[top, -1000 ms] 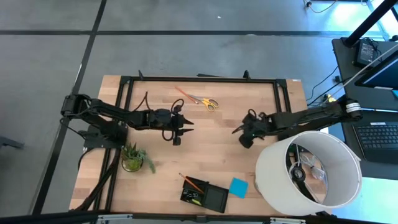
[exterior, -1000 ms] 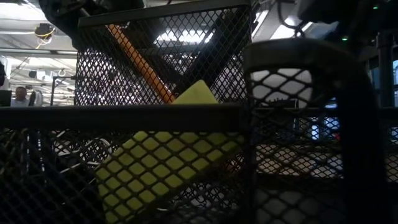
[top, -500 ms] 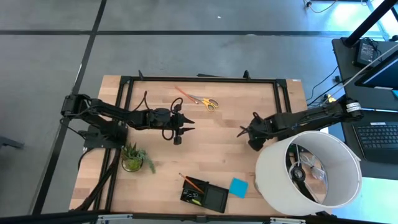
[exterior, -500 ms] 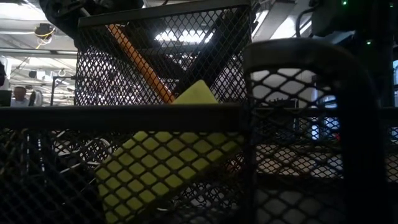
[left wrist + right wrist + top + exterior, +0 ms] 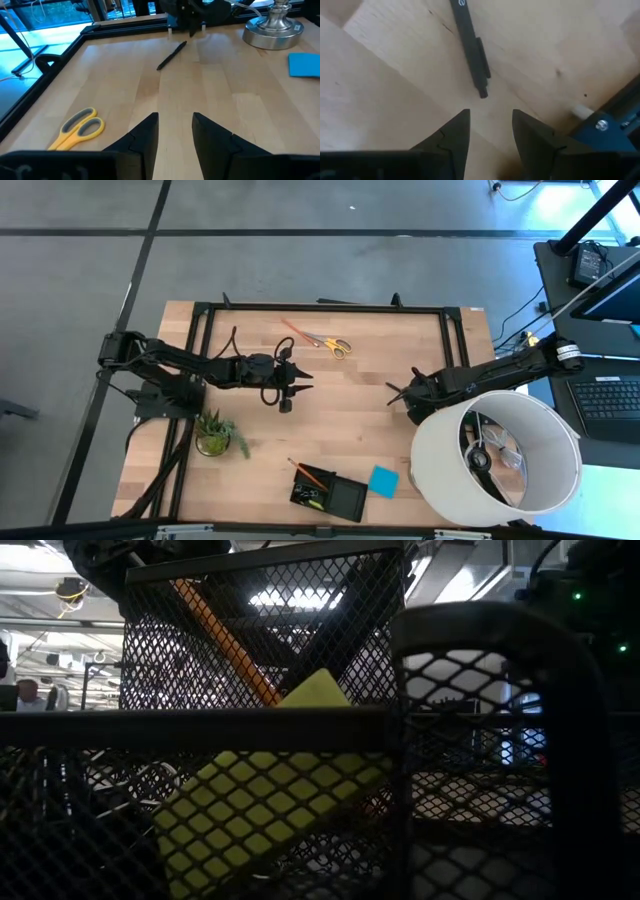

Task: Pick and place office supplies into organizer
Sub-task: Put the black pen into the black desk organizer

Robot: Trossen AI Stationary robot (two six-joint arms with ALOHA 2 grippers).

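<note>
My right gripper [image 5: 393,393] is open, low over the table's right half. Its fingertips [image 5: 490,125] stand just short of one end of a thin black pen [image 5: 470,47] lying flat on the wood. My left gripper [image 5: 306,383] is open near the table's middle and points at the same pen [image 5: 172,55]. Yellow-handled scissors [image 5: 331,344] lie near the far edge. The black mesh organizer [image 5: 330,493] sits at the near edge, an orange pencil [image 5: 225,640] leaning in it above a yellow block [image 5: 270,810]. A blue note pad [image 5: 382,481] lies beside it.
A large white lampshade [image 5: 497,457] stands at the near right corner, close to my right arm, with its metal base [image 5: 272,29] on the table. A small green potted plant [image 5: 215,434] stands near the left edge. Bare wood lies between the two grippers.
My right gripper has drawn back toward the table's right edge, staying open. The left arm and all objects have kept still.
</note>
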